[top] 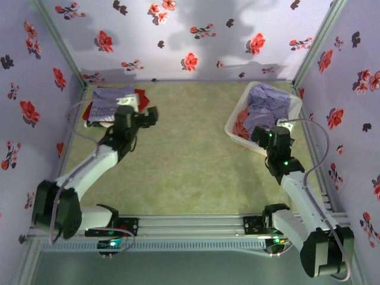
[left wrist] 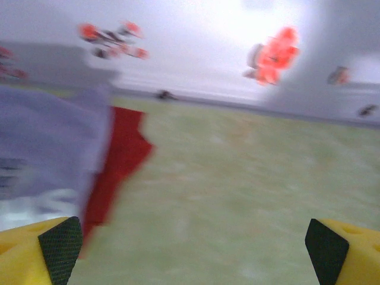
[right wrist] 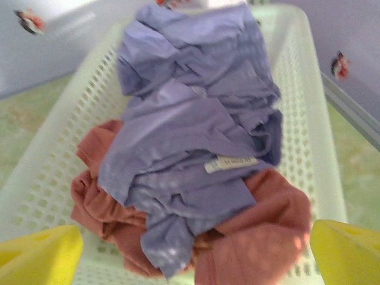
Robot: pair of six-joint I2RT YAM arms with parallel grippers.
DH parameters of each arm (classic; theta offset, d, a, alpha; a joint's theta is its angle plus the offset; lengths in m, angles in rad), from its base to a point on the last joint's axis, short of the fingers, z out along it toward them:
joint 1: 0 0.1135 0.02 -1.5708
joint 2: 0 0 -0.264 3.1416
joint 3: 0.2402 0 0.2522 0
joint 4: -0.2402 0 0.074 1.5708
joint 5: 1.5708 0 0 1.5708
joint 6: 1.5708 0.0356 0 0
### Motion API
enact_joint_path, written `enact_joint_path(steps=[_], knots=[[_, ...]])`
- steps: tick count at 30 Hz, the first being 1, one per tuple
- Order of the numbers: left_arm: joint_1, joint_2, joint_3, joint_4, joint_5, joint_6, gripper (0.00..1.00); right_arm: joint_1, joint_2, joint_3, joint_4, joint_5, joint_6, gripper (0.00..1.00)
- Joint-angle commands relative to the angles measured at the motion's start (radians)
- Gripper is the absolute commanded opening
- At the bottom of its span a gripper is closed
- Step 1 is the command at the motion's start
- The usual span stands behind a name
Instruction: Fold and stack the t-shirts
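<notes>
A purple t-shirt with white lettering (top: 108, 101) lies on a red t-shirt (top: 142, 97) at the far left of the table. My left gripper (top: 151, 114) hangs open just right of that pile; in the left wrist view the purple shirt (left wrist: 47, 142) and red shirt (left wrist: 119, 160) sit left of my open gripper (left wrist: 193, 252), with bare table between the fingers. A crumpled lavender t-shirt (right wrist: 190, 130) lies over a salmon-red t-shirt (right wrist: 261, 237) in the basket. My right gripper (right wrist: 196, 258) stands open at the basket's near end (top: 261, 134), holding nothing.
The white slatted basket (top: 295, 107) stands at the far right, close to the right wall; its rim (right wrist: 309, 119) rings the clothes. Floral walls close in the table on three sides. The green tabletop (top: 190, 154) stretches between the two arms.
</notes>
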State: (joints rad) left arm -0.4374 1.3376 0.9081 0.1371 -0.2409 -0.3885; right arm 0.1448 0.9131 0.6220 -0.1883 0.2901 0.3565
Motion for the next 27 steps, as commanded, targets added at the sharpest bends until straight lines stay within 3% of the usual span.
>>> enact_joint_path(steps=[1, 2, 4, 6, 12, 15, 19, 23, 27], knots=[[-0.057, 0.190, 0.179, -0.135, 0.084, -0.304, 0.99, -0.020, 0.057, 0.145, -0.302, 0.002, 0.092, 0.99], [-0.079, 0.255, 0.239, -0.146, 0.115, -0.322, 0.99, -0.053, 0.093, 0.198, -0.348, -0.050, 0.095, 0.99], [-0.115, 0.351, 0.335, -0.151, 0.150, -0.352, 1.00, -0.162, 0.179, 0.289, -0.392, -0.277, 0.101, 0.99], [-0.145, 0.443, 0.434, -0.145, 0.244, -0.381, 1.00, -0.238, 0.268, 0.385, -0.458, -0.394, 0.113, 0.99], [-0.253, 0.657, 0.606, -0.060, 0.405, -0.514, 0.99, -0.291, 0.518, 0.674, -0.697, -0.373, 0.006, 0.99], [-0.317, 0.731, 0.681, -0.050, 0.420, -0.524, 0.99, -0.326, 0.533, 0.699, -0.686, -0.445, 0.037, 0.99], [-0.372, 0.833, 0.781, -0.041, 0.483, -0.563, 0.99, -0.362, 0.561, 0.741, -0.732, -0.433, 0.031, 0.99], [-0.405, 0.889, 0.844, -0.042, 0.536, -0.588, 0.99, -0.455, 0.586, 0.745, -0.770, -0.542, 0.064, 0.99], [-0.437, 0.909, 0.872, -0.043, 0.570, -0.598, 0.99, -0.473, 0.546, 0.719, -0.772, -0.523, 0.036, 0.99]])
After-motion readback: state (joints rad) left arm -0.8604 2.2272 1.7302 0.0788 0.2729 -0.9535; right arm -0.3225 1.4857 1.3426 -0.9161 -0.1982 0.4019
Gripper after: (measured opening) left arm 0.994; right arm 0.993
